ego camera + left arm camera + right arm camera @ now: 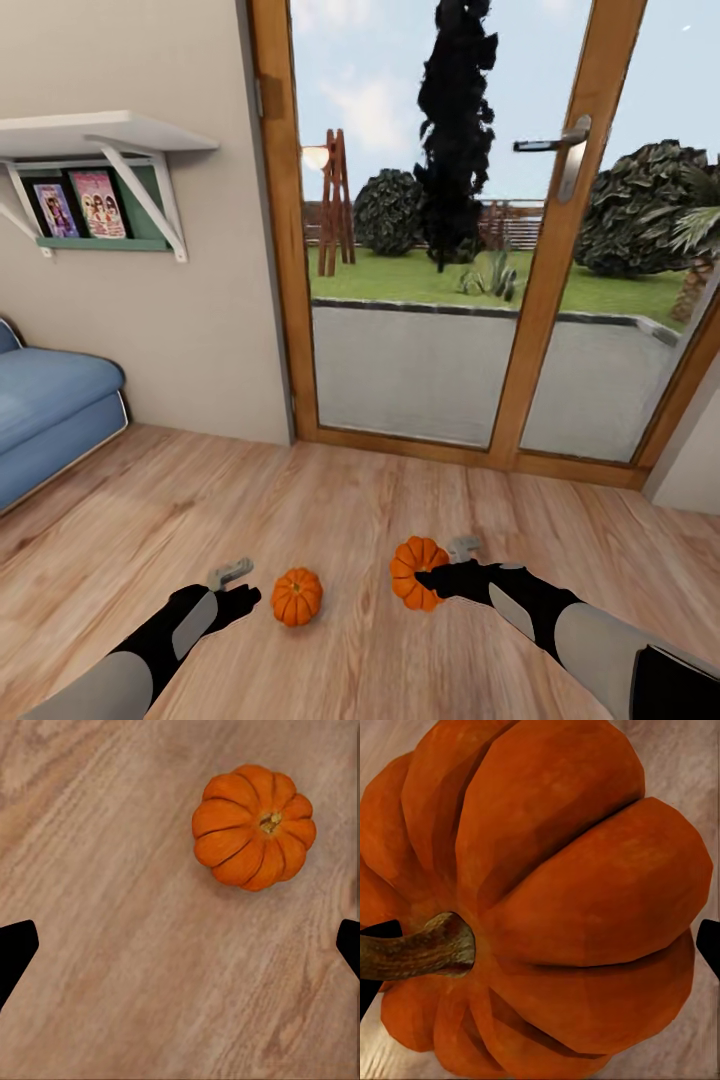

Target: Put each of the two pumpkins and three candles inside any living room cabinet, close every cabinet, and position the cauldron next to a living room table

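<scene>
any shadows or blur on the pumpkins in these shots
Head view: evenly lit, both sharp, the left pumpkin casting only a faint shadow on the wooden floor. Left wrist view: that pumpkin crisp, with a soft dark patch beneath. Right wrist view: the right pumpkin very close, its facets blocky, with shading in its grooves.

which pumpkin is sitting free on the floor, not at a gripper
The pumpkin between the two arms, resting alone on the wooden floor beside the left gripper. The other pumpkin is up against the right gripper.
</scene>
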You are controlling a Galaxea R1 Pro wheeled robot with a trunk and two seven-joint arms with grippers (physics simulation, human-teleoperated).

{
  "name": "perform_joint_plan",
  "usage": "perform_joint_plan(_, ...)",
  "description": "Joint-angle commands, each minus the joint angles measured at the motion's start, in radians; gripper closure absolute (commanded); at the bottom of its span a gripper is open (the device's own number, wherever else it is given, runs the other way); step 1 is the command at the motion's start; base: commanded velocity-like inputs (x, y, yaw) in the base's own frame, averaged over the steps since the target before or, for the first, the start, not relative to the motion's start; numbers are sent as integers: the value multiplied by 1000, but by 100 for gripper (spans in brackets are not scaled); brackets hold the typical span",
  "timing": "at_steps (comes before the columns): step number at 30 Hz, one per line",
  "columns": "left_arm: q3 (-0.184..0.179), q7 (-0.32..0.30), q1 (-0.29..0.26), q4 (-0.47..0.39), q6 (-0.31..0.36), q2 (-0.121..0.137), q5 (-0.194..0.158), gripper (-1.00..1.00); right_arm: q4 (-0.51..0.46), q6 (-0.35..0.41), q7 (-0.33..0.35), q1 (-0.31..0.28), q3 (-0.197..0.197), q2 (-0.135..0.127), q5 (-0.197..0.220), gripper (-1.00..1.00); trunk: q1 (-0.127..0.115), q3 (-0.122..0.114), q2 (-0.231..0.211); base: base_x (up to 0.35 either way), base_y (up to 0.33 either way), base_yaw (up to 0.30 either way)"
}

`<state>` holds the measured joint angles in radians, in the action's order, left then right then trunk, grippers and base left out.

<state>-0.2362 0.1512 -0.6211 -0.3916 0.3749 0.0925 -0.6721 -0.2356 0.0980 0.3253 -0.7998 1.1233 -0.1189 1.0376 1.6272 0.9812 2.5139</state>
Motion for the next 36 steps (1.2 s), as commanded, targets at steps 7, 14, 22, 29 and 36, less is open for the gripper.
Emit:
perform_joint_plan(7, -8, 8, 0, -3, 4, 1, -11, -100, -2, 5, 1, -1, 0, -1, 9, 100, 0, 1, 0, 334, 1, 0)
perform_joint_plan(14, -6, -58, 0, -3, 6, 1, -11, -100, -2, 8, 3, -1, 0, 0, 8, 100, 0, 1, 0, 214, 0, 0)
perform_joint_plan(22, -6, -74, 0, -8, 7, 2, -11, -100, -15, 11, 7, -1, 0, -2, 8, 100, 0, 1, 0, 3, 0, 0)
perform_joint_plan(29, -5, -112, -1, -4, 21, 3, -12, -100, -201, 129, 1, -1, 0, -3, 9, 100, 0, 1, 0, 0, 0, 0)
perform_joint_plan(36, 0, -132, -4, 0, 173, 21, -14, -100, -340, 225, -6, -1, -7, -5, 11, 100, 0, 1, 0, 0, 0, 0)
